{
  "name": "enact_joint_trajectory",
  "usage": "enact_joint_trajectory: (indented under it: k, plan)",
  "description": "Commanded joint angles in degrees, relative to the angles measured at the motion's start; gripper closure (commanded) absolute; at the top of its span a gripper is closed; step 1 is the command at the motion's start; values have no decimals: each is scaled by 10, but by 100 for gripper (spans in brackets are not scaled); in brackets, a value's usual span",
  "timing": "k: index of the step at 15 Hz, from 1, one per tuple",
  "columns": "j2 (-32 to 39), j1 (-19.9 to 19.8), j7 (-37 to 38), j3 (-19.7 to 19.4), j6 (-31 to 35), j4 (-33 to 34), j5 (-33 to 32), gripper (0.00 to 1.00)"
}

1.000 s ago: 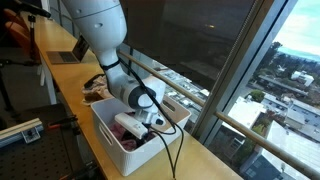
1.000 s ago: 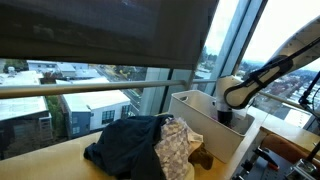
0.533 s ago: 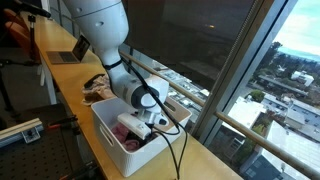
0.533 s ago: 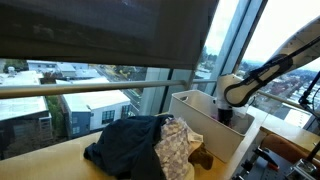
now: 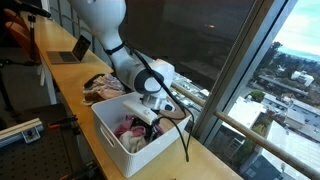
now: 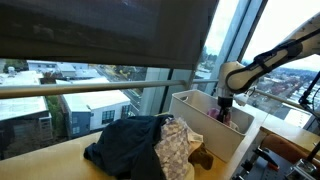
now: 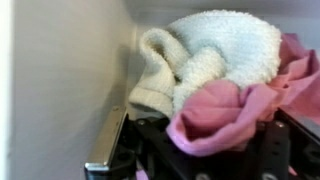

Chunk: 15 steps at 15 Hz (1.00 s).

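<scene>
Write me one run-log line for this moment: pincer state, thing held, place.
pincer: shut | held: pink cloth | place: inside white bin | beside cloth: white towel

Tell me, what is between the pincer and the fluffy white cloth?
A pink cloth, bunched up in the shut pincer, sits right in front of the white cloth. The wrist view shows it.

Dark garment (image 6: 122, 143) heaped against patterned cloth (image 6: 176, 150) — wooden counter (image 6: 40, 166) beneath.
</scene>
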Motion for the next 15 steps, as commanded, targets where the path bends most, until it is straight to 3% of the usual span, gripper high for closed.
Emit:
enact_joint_trajectory:
  k: [1,8,12,15]
  plan:
    - [-86,-4,-33,28,-51,-9,35,99]
    - [-230,19,-73,65,-122,28,104,99]
    - [-282,72,-52,90,-176,61,97,99]
    - [-283,127,-16,123,-183,65,83,99]
